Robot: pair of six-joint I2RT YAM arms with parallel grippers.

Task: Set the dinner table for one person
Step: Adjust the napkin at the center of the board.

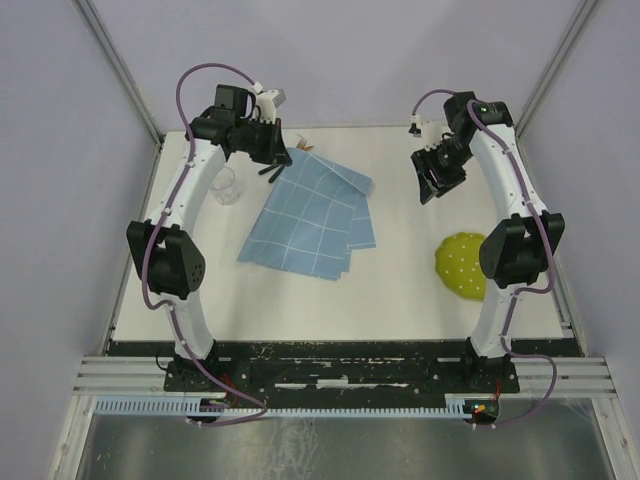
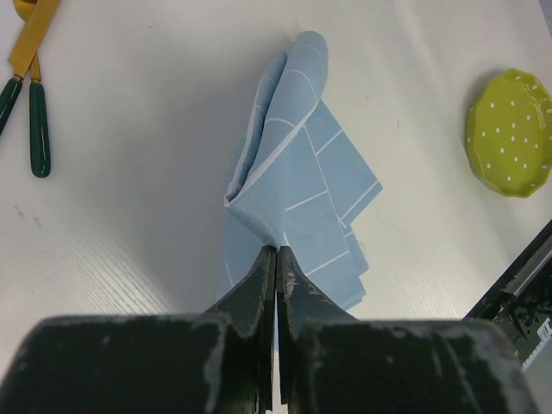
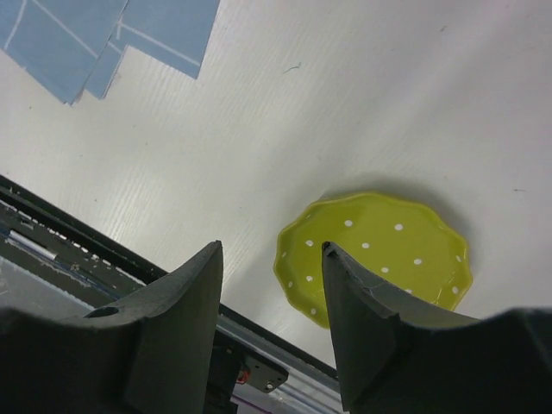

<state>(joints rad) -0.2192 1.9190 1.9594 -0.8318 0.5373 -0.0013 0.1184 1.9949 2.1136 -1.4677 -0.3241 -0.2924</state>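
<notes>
The dinner table (image 1: 400,300) is the off-white tabletop. A light-blue gridded cloth (image 1: 310,215) lies on it left of centre, its far corner lifted. My left gripper (image 1: 275,165) is shut on that corner; in the left wrist view the gripper (image 2: 278,250) pinches the cloth (image 2: 302,164), which hangs folded below it. A lime-green dotted plate (image 1: 462,265) sits at the right, partly hidden by the right arm. My right gripper (image 1: 432,180) is open and empty, held above the table; in its wrist view the plate lies mostly to the right (image 3: 379,254).
A clear glass (image 1: 224,185) stands at the left beside the left arm. Cutlery with green handles and gold ends (image 2: 30,86) lies at the back, near the far edge (image 1: 303,145). The plate also shows in the left wrist view (image 2: 511,134). A black rail (image 1: 340,352) runs along the near edge.
</notes>
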